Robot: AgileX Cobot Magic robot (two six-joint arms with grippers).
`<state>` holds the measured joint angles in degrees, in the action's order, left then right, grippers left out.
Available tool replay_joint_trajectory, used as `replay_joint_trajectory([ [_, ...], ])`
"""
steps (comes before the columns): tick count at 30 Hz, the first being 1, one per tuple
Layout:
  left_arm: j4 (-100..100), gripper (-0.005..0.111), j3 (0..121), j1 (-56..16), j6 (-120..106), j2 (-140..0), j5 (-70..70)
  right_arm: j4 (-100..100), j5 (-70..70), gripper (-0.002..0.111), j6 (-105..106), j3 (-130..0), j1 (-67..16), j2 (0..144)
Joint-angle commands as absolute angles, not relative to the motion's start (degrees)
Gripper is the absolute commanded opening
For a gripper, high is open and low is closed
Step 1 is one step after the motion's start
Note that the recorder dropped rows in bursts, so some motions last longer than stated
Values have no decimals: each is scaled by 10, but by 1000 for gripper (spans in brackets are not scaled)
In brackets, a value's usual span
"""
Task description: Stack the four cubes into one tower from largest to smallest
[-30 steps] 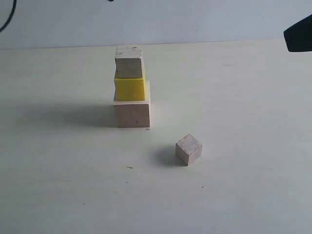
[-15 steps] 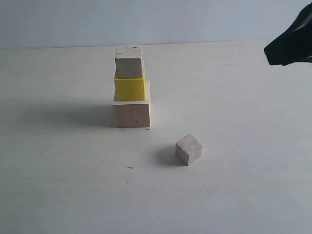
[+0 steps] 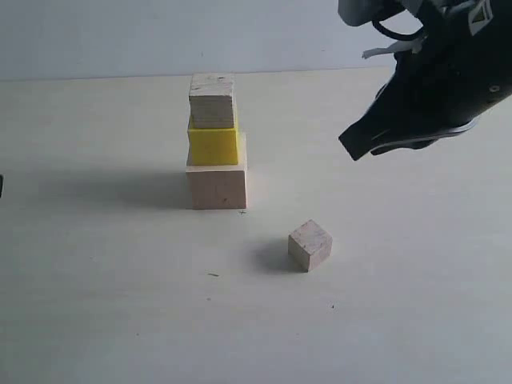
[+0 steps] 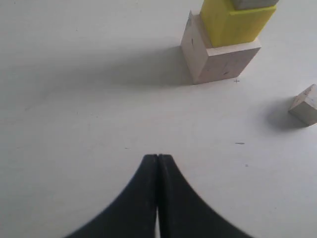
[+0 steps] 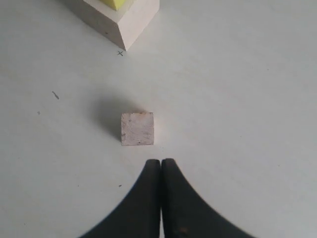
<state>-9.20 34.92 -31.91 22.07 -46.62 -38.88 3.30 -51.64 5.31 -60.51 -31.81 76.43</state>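
Left pincer is pressed tight, black fingers meeting in a thin seam above the pale table. Well ahead of its tips and off to one side stands the stack: big wooden cube at the base, yellow cube on it, a third cube barely in frame above. The little wooden cube sits alone, less far ahead but farther out to that same side.

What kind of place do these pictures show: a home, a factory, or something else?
Probably a robot test bench in a lab. A pale table stands before a plain wall, carrying a stack of three cubes and one loose small cube, and a black robot gripper hangs above it.
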Motion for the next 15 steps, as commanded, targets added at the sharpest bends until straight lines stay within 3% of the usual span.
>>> replay_joint_trajectory([
  [1, -100, 0, 282, -319, 259, -425, -299, 30, -490, 0, 60, -603, -316, 783],
  [8, -103, 0, 274, -319, 256, -464, -247, 45, -482, 5, 64, -603, -316, 878],
  [15, -103, 0, 274, -319, 249, -488, -234, 91, -479, 47, 70, -603, -316, 935],
])
